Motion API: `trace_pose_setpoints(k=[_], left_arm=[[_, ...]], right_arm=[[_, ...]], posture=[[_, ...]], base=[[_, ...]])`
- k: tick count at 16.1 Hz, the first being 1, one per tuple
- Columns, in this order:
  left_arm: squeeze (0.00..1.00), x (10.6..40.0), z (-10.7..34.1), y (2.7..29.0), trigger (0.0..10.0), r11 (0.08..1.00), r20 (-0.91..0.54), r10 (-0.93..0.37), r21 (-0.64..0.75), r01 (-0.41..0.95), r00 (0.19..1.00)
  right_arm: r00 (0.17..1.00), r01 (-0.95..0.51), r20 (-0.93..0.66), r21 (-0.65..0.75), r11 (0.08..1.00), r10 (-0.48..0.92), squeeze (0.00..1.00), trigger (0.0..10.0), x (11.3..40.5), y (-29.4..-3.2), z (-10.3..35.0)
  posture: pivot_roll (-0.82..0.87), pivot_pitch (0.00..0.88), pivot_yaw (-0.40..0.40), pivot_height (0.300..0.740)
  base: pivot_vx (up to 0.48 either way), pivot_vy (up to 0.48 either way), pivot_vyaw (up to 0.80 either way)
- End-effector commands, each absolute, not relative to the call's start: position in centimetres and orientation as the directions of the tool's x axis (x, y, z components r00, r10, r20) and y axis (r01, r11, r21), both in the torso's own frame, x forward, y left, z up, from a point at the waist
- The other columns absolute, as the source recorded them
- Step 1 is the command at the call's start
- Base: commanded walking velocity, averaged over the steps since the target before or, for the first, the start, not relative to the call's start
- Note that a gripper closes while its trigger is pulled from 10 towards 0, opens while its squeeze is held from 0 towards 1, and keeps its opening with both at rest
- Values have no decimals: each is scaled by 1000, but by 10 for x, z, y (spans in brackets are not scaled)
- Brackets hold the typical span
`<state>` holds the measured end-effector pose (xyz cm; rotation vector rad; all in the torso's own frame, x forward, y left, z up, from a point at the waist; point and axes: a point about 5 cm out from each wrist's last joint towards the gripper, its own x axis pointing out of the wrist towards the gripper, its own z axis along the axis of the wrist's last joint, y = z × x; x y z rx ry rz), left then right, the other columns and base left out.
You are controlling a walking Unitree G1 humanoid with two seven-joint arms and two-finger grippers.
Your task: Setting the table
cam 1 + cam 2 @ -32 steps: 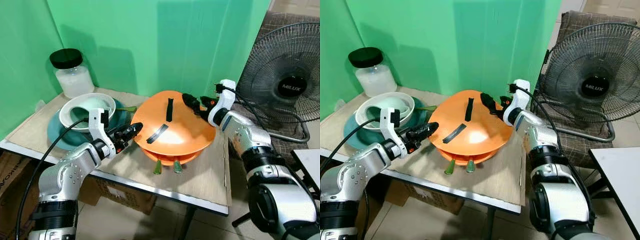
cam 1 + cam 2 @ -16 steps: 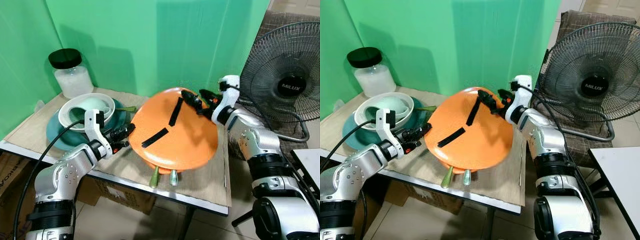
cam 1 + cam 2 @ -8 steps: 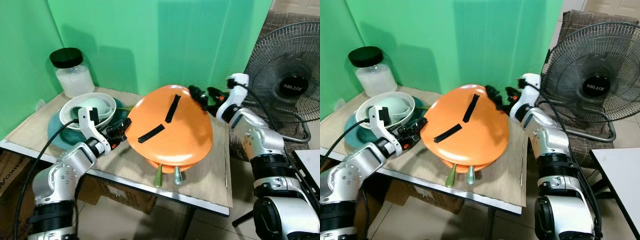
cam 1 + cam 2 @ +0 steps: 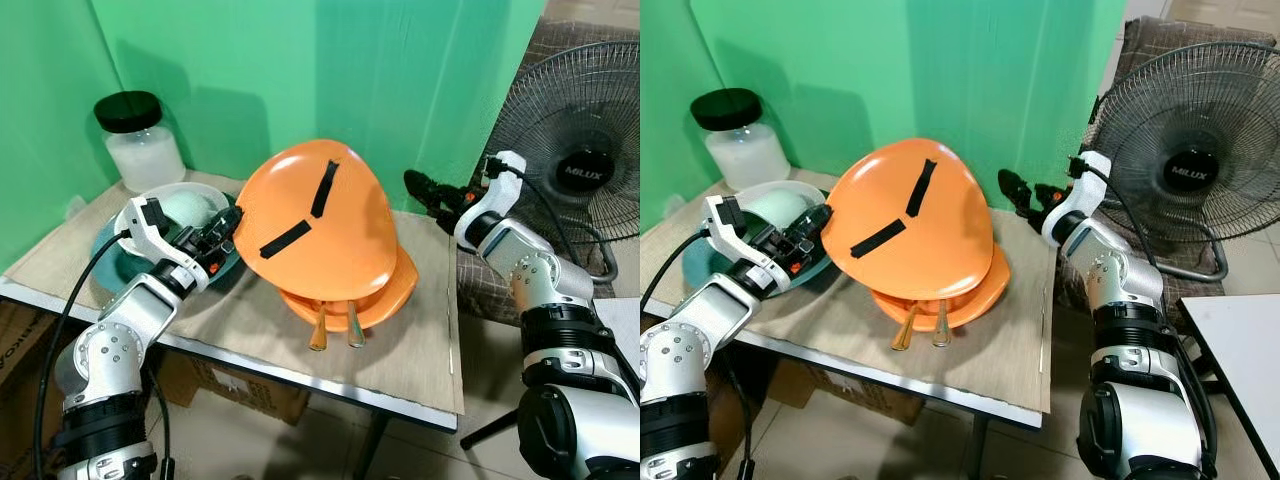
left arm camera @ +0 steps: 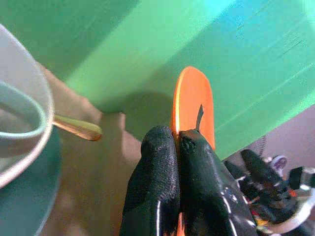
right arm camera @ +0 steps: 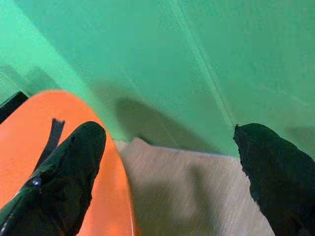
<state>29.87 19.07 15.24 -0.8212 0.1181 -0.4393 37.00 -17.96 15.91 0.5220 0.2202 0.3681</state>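
Left eye view: left gripper pinches the rim of an orange plate, tilted above a second orange plate; right gripper hangs open beside it.

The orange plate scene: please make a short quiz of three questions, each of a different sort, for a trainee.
1. True or false: the left end effector is shut on the rim of the tilted orange plate.
2. Which lies on the second orange plate that is flat on the table? A) a knife B) two spoons C) a cup
3. Fill in: the right end effector is ____, apart from the plates.

Key
1. True; the left wrist view shows the fingers pinching the rim.
2. B; the spoons stick out at the front.
3. open
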Motion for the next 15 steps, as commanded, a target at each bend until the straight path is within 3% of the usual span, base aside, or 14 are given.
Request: trace_pose_setpoints(k=[1,9,10,11,15], left_arm=[[0,299,166,192,0,575,131,-420,-727,375,898],[0,292,180,190,0,473,263,-448,-741,476,855],[0,291,182,191,0,464,277,-449,-741,486,850],[0,291,184,193,0,450,294,-446,-743,496,845],[0,288,188,197,0,436,320,-444,-739,514,837]], right_arm=[[904,-298,-105,539,788,414,1000,10000,372,-180,164],[878,-278,-126,653,705,462,1000,10000,367,-179,156],[861,-287,-112,698,656,496,1000,10000,366,-178,159],[832,-295,-89,764,574,547,0,10000,362,-176,162],[831,-283,-110,761,584,545,0,10000,357,-189,158]], posture=[[-82,0,1,740],[-81,0,-4,740],[-80,0,-5,740],[-79,0,-6,740],[-79,0,-5,740]], base=[[0,0,0],[0,0,0],[0,0,0],[0,0,0],[0,0,0]])
